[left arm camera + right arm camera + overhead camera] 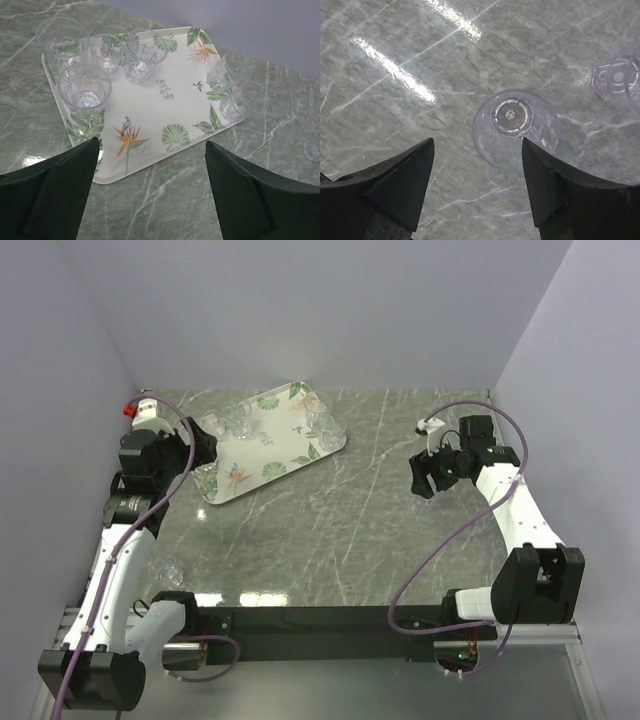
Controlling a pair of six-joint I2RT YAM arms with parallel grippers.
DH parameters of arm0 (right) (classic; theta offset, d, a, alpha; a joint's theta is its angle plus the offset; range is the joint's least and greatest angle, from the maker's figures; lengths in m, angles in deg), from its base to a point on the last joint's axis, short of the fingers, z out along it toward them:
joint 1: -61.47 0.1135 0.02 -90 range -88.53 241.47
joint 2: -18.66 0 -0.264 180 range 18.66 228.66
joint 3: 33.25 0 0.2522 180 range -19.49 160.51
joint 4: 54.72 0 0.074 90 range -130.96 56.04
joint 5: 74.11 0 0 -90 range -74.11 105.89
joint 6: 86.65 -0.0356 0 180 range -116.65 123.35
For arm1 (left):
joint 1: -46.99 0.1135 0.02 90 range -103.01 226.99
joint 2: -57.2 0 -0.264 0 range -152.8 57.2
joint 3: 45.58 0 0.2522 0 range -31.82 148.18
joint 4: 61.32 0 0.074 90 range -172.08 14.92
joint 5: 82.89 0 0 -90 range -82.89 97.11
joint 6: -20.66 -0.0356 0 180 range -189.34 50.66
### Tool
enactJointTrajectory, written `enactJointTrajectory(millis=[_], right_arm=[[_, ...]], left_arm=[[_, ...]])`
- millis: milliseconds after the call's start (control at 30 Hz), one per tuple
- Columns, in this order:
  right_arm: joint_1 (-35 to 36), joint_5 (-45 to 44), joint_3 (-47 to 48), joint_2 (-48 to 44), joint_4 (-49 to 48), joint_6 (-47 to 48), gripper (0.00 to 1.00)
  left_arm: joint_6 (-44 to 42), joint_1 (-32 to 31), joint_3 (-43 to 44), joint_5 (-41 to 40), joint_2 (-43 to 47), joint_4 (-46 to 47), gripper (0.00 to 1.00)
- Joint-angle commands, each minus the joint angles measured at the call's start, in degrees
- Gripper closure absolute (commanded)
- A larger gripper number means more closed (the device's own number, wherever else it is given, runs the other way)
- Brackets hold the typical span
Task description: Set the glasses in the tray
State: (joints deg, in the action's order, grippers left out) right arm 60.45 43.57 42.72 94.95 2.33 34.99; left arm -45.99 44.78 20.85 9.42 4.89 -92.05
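Note:
The leaf-printed tray (165, 107) lies at the back left of the table (275, 445). Several clear glasses stand on its far left part, among them one (84, 91) nearest me and one (143, 54) further in. Two more glasses (227, 75) (245, 100) sit at its right edge, the outer one overhanging the rim. My left gripper (152, 190) (205, 455) is open and empty, high by the tray's left edge. My right gripper (477, 185) (420, 478) is open and empty above the table. A glass (515, 127) stands just ahead of its fingertips, seen from above.
Another glass (620, 80) shows at the right edge of the right wrist view. A glass (314, 147) stands on the table right of the tray. One clear glass (165, 570) lies by the left arm. Walls close the table at the back and sides.

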Motion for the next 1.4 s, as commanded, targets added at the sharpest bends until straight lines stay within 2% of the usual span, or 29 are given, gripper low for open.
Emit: enactJointTrajectory(millis=[0, 467, 567, 967, 1233, 1333, 1367], right_arm=[[-0.4, -2.3, -0.5, -0.4, 0.4, 0.4, 0.23], [-0.7, -14.7, -1.0, 2.1, -5.4, -6.8, 0.24], [-0.9, -16.5, -0.6, 4.3, -5.4, -8.3, 0.35], [-2.2, -16.4, 1.8, 11.7, -5.6, -10.9, 0.64], [-2.2, -15.9, 0.9, 11.1, -6.3, -11.1, 0.66], [-2.3, -15.6, 0.9, 11.4, -6.2, -11.0, 0.72], [-2.3, -15.3, 0.9, 11.7, -6.0, -11.0, 0.77]], left_arm=[[-0.2, 0.0, 0.1, 1.0, 0.6, 2.3, 0.07], [-0.2, 0.0, 0.1, 0.9, 0.6, 2.3, 0.07], [-0.2, 0.0, 0.1, 0.9, 0.6, 2.3, 0.07], [-0.2, 0.0, 0.1, 0.6, 1.0, 2.3, 0.07], [-0.2, 0.0, -0.2, 1.1, 0.9, 2.6, 0.07], [-0.2, 0.0, -0.3, 1.7, 0.9, 2.7, 0.08], [-0.2, 0.0, -0.3, 2.0, 1.0, 2.8, 0.07]])
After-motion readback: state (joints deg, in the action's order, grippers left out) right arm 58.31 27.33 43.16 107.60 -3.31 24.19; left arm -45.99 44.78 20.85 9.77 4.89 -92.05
